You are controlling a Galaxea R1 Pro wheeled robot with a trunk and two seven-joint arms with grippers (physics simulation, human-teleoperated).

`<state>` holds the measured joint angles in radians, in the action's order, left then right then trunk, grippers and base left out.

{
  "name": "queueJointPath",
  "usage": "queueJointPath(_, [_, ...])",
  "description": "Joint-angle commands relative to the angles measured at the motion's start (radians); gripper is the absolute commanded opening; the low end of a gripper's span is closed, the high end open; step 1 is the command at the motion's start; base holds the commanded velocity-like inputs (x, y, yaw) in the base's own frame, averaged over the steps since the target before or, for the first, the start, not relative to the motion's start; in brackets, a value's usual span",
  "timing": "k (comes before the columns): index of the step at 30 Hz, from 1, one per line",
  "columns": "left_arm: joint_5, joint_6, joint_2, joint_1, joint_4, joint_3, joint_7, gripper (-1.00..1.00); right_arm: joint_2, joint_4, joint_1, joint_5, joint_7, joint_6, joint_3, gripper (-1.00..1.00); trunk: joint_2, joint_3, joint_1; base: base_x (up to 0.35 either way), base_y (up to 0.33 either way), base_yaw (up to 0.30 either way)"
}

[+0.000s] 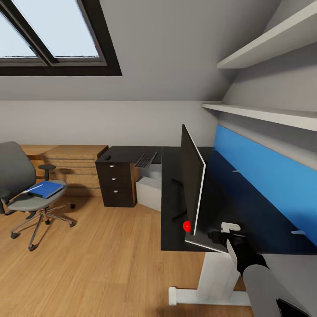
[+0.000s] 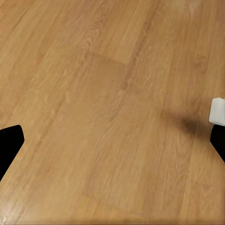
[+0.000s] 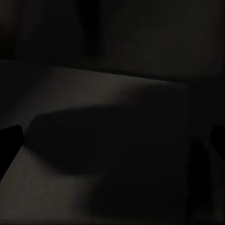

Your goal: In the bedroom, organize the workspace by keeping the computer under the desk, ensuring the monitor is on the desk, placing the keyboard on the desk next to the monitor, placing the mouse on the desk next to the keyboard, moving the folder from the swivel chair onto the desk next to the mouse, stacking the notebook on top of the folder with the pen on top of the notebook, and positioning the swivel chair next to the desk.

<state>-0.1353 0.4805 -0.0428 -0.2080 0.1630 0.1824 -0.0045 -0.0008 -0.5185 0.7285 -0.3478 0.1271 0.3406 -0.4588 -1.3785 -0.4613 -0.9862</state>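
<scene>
One right gripper (image 1: 219, 235), grip unreadable, is reaching the monitor (image 1: 192, 185) base; folder (image 1: 44, 189) is lying at nine o'clock on the swivel chair (image 1: 22, 185).

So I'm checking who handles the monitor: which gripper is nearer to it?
Right. The right gripper is at the monitor, by its base on the desk. The left gripper hangs over bare wood floor, away from the monitor.
</scene>
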Motion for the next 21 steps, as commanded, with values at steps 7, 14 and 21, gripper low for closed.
queueJointPath(7, [-0.007, 0.003, 0.000, -0.001, 0.000, -0.001, 0.000, 1.00, 0.001, 0.026, 0.000, -0.015, 0.008, -0.009, -0.007, 1.00, 0.000, -0.001, 0.000, -0.007, 0.000, 0.000])
queueJointPath(14, [-0.007, 0.003, 0.000, -0.001, 0.000, -0.001, -0.001, 1.00, 0.000, 0.030, 0.000, -0.016, 0.008, -0.022, -0.007, 1.00, 0.000, -0.001, 0.000, -0.001, 0.000, 0.000])
queueJointPath(21, [-0.007, 0.003, -0.001, -0.001, 0.000, -0.001, -0.001, 1.00, -0.001, 0.031, 0.000, -0.016, 0.008, -0.024, -0.006, 1.00, 0.000, -0.001, 0.000, -0.027, 0.000, 0.000])
